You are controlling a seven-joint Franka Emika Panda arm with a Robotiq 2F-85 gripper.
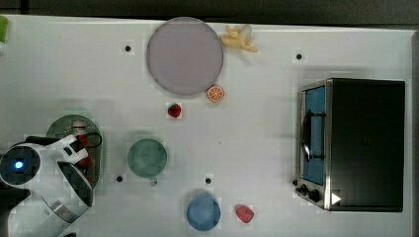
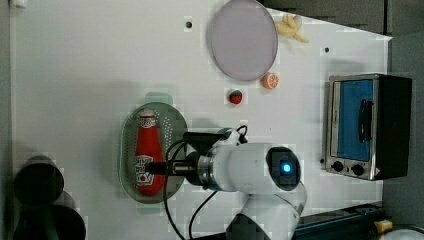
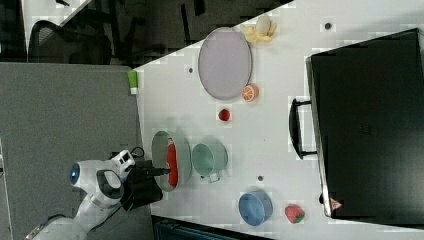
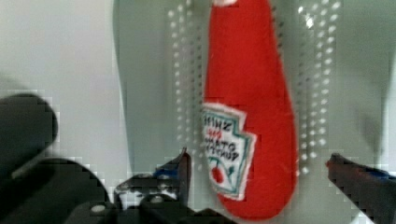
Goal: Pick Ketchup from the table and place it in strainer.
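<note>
Lying flat on the perforated floor of the strainer (image 2: 176, 120), the Ketchup (image 2: 147, 157) rested with its white cap pointing away from the gripper (image 4: 259, 170) and its wide base between the two fingertips. The jaws stood spread wide, released, one finger (image 4: 180, 170) just beside the labelled side of the bottle and the other well clear on the far side, neither pressing it. Beyond the strainer, away from the jaws, sat a green cup (image 1: 147, 157), a blue cup (image 1: 203, 211), a strawberry (image 1: 174, 110) and a lilac plate (image 1: 184, 55).
</note>
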